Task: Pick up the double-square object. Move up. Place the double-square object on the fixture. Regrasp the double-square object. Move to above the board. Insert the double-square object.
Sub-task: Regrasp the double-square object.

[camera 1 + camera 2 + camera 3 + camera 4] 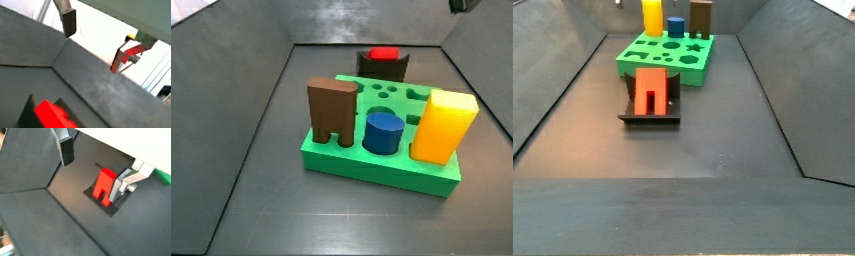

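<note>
A: Where's the red piece (648, 88)?

B: On the fixture (651, 117), leaning against its upright, just in front of the board (671, 55). Both side views show it; in a side view only its top (382, 54) pokes above the dark bracket.

A: Gripper?

B: Gripper (97, 159) is up high, well clear of the piece, jaws apart, nothing between them. One finger (65, 149) and the other finger (123, 185) straddle open space in both wrist views; the piece sits far below in a wrist view (52, 114).

A: So placed, regrasp pending?

B: That's my read. Not touching it now.

A: How will it handle?

B: Looks like rigid plastic, light, smooth, so maybe a bit slick on the pads. Not fragile. It's only propped, so a nudge could probably tip or slide it.

A: Where to grab?

B: Across the two flat side faces near the upper end, clear of the fixture's base. Keep the stepped lower end free, since that end likely goes into the board.

A: Anything hidden?

B: Which hole fits it — can't tell.
</note>
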Motion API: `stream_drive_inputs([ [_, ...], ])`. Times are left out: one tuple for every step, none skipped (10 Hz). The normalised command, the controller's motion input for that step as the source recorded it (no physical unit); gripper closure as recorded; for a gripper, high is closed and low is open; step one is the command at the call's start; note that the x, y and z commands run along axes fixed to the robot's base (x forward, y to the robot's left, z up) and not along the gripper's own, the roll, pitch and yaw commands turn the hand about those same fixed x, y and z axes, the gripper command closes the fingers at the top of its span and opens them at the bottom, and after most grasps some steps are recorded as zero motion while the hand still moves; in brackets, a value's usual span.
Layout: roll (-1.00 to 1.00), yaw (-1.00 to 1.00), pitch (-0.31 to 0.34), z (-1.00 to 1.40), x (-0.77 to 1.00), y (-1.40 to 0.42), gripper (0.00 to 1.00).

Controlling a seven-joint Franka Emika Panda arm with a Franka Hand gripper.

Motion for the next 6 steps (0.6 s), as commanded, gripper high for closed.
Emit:
stream_drive_inputs([
  [0.52,0.16,0.128,-0.02,0.1,-0.04,0.0],
  [0.3,0.17,0.106,-0.01,0.1,-0.04,0.0],
  [0.21,0.18,0.079,0.0,0.09,-0.03,0.0],
  [0.04,0.23,0.125,-1.0,0.03,0.08,0.0],
  [0.03,0.23,0.102,-1.0,0.03,0.07,0.0],
  [0.02,0.22,0.058,-1.0,0.05,0.07,0.0],
])
